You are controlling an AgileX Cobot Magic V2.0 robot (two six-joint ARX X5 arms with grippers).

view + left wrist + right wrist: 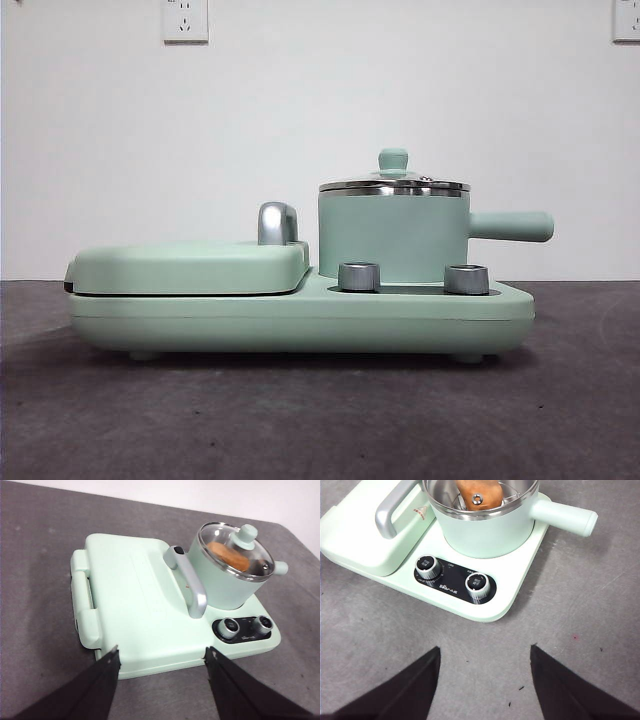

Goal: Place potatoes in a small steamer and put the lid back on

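Note:
The small steamer (392, 235) (220, 582) (490, 530) stands on the right of the mint-green appliance, its straight handle (515, 226) pointing right. The lid (393, 183) (235, 547) sits level on its steel rim, green knob up. Through the glass the orange-brown potatoes (227, 555) (477, 492) lie inside the pot. My left gripper (162, 655) hangs open and empty above the table, in front of the appliance's griddle side. My right gripper (485, 650) is open and empty too, over bare table in front of the control knobs. Neither arm shows in the front view.
The flat griddle cover (190, 268) (135, 595) with its chrome handle (277, 222) (190, 582) fills the appliance's left half. Two steel control knobs (359, 276) (428, 566) sit in front of the pot. Dark grey table (580, 645) surrounds the base; a white wall stands behind.

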